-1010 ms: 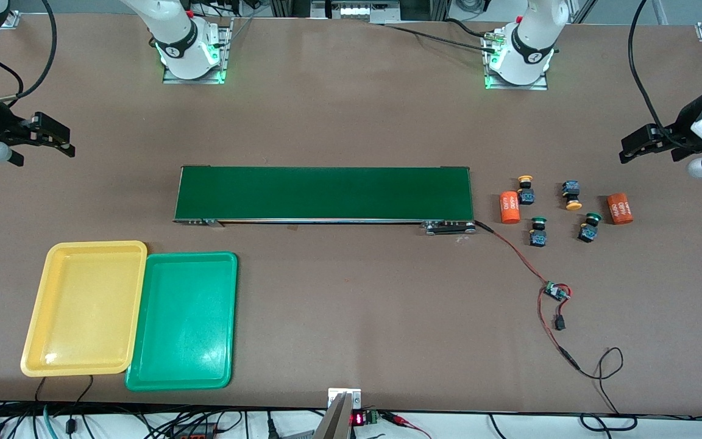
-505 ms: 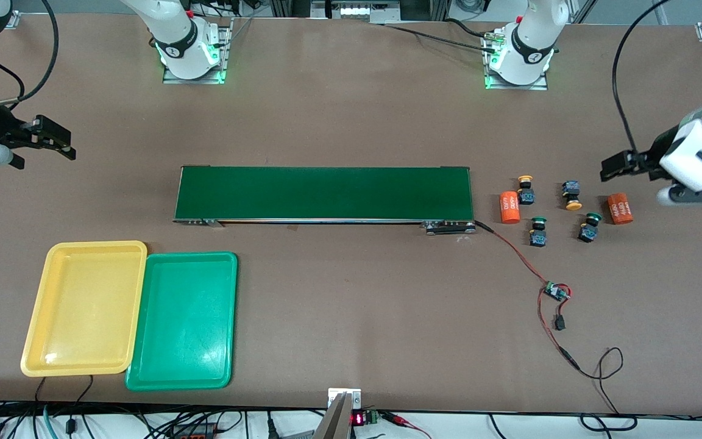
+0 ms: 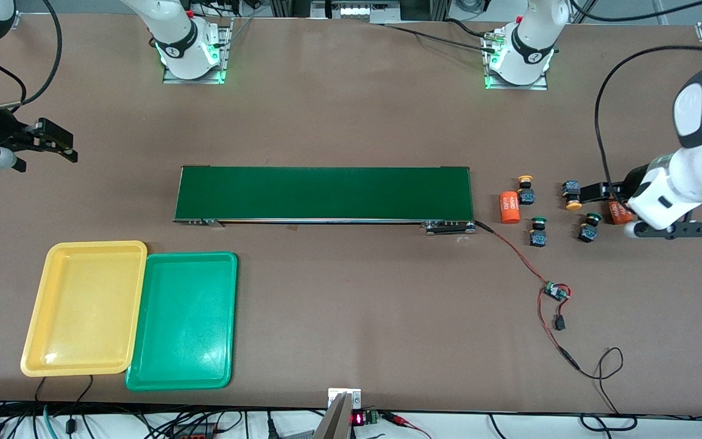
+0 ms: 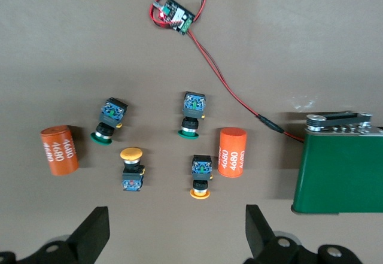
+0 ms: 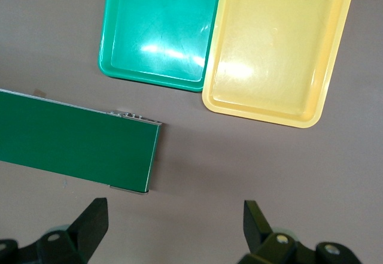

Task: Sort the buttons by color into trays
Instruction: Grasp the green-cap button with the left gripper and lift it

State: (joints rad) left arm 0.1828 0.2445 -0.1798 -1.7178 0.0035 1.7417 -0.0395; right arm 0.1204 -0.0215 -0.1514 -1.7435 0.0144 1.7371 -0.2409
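Only wrist-visible: left tool (image 4: 173,237) agape

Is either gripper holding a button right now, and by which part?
Nothing is held. Left gripper hangs open over the buttons; right gripper waits open.

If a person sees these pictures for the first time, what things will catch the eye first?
Probably the long dark green conveyor belt in the middle of the table, and the yellow tray and green tray side by side, nearer the front camera toward the right arm's end. Then the left gripper, fingers open, over the cluster of four buttons and two orange cylinders.
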